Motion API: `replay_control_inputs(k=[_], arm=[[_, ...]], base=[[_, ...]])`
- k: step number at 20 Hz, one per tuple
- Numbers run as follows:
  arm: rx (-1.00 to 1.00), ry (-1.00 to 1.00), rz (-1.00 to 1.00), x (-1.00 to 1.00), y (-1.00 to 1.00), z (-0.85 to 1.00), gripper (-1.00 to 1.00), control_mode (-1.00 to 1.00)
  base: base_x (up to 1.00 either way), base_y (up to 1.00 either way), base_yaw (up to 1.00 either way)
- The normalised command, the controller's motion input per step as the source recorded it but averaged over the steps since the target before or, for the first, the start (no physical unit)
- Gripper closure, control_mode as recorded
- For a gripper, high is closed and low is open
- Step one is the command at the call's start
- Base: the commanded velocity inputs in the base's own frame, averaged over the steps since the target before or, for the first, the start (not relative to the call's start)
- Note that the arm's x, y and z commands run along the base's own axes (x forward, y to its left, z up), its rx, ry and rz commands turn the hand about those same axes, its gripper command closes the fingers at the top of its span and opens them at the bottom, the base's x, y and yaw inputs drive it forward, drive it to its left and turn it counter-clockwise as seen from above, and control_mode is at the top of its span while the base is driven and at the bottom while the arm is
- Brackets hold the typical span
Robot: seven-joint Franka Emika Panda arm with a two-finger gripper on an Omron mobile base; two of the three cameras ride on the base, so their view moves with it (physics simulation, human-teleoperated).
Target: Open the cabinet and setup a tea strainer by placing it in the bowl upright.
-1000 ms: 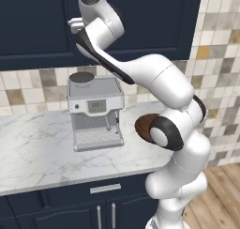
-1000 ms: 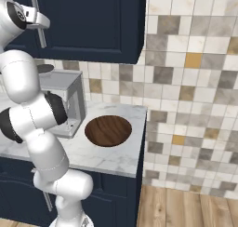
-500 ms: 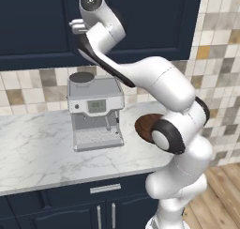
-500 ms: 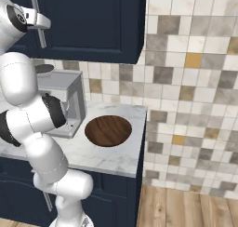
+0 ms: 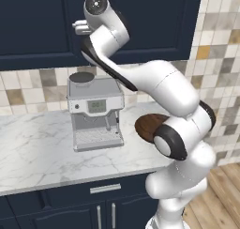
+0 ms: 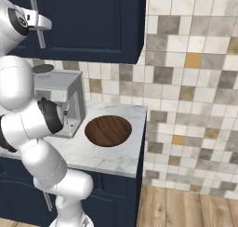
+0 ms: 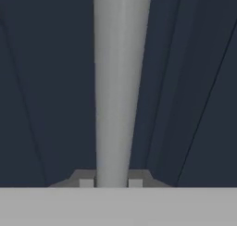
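The cabinet point(image 6: 93, 21) is the dark navy upper wall unit, and its door lies almost flush. My gripper point(image 6: 39, 21) is shut on its long silver bar handle point(image 6: 42, 41). In the hand view the handle point(image 7: 120, 81) runs straight up between my gripper point(image 7: 111, 182), with both fingertips point(image 7: 86, 182) pressed against it. From the left base view my gripper point(image 5: 78, 27) is raised against the cabinet point(image 5: 154, 17). The brown wooden bowl point(image 6: 108, 130) rests on the marble counter; the arm partly covers the bowl point(image 5: 144, 127). The tea strainer is out of view.
A silver coffee machine point(image 5: 95, 113) stands on the counter point(image 5: 33, 148) left of the bowl, below my hand. The tiled wall point(image 6: 186, 72) closes the right side, where the counter point(image 6: 116, 163) ends. Low navy cabinets point(image 5: 105, 209) sit under the counter.
The hand has moved a little with the handle, its fingers closing onto the bar. The arm's upper links shifted slightly. The door has just begun to move.
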Motion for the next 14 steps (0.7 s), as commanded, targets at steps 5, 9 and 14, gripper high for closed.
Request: replay_control_inputs(k=[5, 9, 14], arm=[[0.01, -0.06, 0.01, -0.64, -0.17, 0.04, 1.0, -1.0], [0.07, -0.06, 0.1, -0.97, -0.5, 0.01, 1.0, -1.0], [0.11, -0.05, 0.21, -1.0, -0.57, 0.0, 1.0, -1.0]], base=[[0.0, 0.0, 0.0], [0.0, 0.0, 0.0], [0.0, 0.0, 0.0]])
